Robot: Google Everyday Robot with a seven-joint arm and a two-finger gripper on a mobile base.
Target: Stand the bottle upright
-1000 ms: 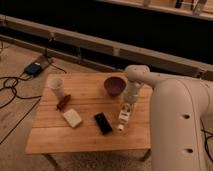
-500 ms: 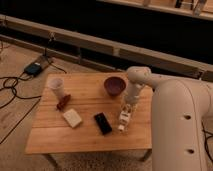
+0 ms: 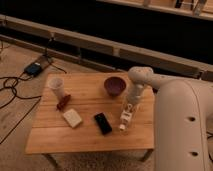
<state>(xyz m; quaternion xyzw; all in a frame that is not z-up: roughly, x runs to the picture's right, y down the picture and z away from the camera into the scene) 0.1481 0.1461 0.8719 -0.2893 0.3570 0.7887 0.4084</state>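
Observation:
The bottle (image 3: 125, 118), small and clear with a white cap and whitish label, lies on its side on the right part of the wooden table (image 3: 90, 137), just right of the black phone (image 3: 103, 123). My gripper (image 3: 129, 106) hangs at the end of the white arm directly over the bottle's upper end, pointing down at it. The bottle's cap end points toward the table's front edge.
A dark red bowl (image 3: 114, 86) sits at the back middle. A white cup (image 3: 56, 87) stands at the back left, with a small red object (image 3: 63, 103) in front of it. A white rectangular block (image 3: 72, 118) lies left of the phone. Cables lie on the floor at left.
The arm and gripper have shifted slightly to the right. The bottle has shifted slightly to the right; the other objects have not moved.

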